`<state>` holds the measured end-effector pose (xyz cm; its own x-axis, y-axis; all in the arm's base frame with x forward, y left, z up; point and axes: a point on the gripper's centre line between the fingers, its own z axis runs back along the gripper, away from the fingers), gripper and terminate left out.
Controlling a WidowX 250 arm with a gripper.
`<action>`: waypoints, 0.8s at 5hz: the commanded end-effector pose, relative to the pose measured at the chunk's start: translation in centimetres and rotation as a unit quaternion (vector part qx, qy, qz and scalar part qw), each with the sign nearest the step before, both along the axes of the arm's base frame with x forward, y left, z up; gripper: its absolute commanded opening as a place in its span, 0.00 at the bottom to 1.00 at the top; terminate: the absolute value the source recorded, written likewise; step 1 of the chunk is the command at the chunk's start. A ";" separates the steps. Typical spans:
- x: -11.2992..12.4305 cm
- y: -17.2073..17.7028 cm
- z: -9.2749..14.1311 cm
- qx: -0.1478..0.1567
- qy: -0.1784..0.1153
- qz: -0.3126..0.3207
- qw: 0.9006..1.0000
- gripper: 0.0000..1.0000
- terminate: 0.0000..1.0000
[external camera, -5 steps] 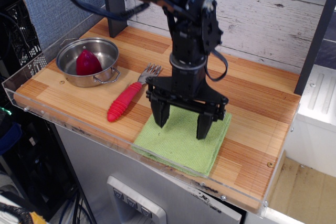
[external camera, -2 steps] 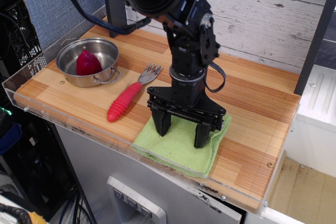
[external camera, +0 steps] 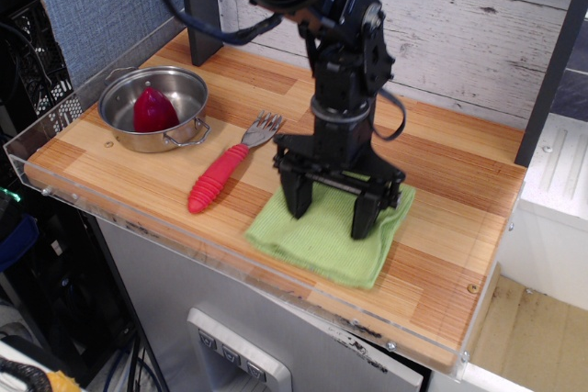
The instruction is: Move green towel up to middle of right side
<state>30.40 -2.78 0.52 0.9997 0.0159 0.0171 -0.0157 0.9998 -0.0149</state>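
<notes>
The green towel (external camera: 326,240), a folded lime cloth of fine weave with layered edges, is seen near the front rim at about 5 o'clock on the striped wood tabletop (external camera: 459,181). The gripper (external camera: 331,211) is pressed down on it, fingers spread apart, nothing pinched. A steady downward press is judged best while it is dragged toward 2 o'clock, so bunching is avoided.

Lab bench, acrylic-rimmed tabletop (external camera: 276,273), equipment rack (external camera: 32,61)
</notes>
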 end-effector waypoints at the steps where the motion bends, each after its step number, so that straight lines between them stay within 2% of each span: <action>1: 5.8 1.2 -0.9 -0.021 -0.006 0.003 1.000 1.00 0.00; 2: 8.1 0.5 0.2 -0.028 -0.024 -0.006 0.999 1.00 0.00; 3: 7.7 -1.0 1.2 -0.029 -0.032 -0.020 0.999 1.00 0.00; 4: 5.8 -2.3 2.5 -0.024 -0.045 -0.037 0.998 1.00 0.00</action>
